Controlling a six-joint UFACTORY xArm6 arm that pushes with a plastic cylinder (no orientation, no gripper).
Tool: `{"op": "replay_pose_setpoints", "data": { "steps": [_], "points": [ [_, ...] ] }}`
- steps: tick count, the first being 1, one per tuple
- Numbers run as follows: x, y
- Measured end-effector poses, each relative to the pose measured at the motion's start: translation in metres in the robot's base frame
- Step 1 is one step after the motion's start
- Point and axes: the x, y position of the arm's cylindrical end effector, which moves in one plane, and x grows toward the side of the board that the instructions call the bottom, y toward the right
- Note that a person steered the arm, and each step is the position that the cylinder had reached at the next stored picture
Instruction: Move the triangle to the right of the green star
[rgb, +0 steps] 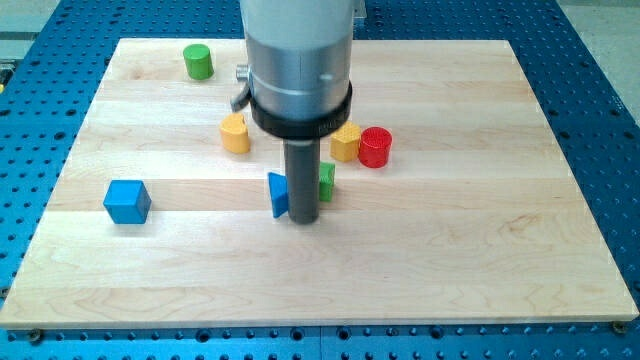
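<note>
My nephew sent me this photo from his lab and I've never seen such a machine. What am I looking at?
It is one camera picture of a robot arm over a wooden board. The arm ends in a dark rod; its tip slides along the board and pushes blocks. Nothing is held. The tip sits between a blue triangle on the view's left and a green block, partly hidden, on the right. Also there: a blue cube, green cylinder, red cylinder and two yellow blocks.

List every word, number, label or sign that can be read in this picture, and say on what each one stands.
None: no readable text shows on the board, the blocks, the blue table or the arm.
</note>
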Motion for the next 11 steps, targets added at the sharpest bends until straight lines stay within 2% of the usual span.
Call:
{"op": "replay_pose_setpoints", "data": {
  "steps": [1,2,4,5,6,7,9,10,11],
  "points": [
    [-0.014,0.014],
    [-0.008,0.017],
    [-0.013,0.068],
    [0.022,0.041],
    [0.022,-0.049],
    [-0.027,-0.062],
    [0.044,-0.059],
    [0.004,-0.033],
    [-0.024,-0.033]
  ]
}}
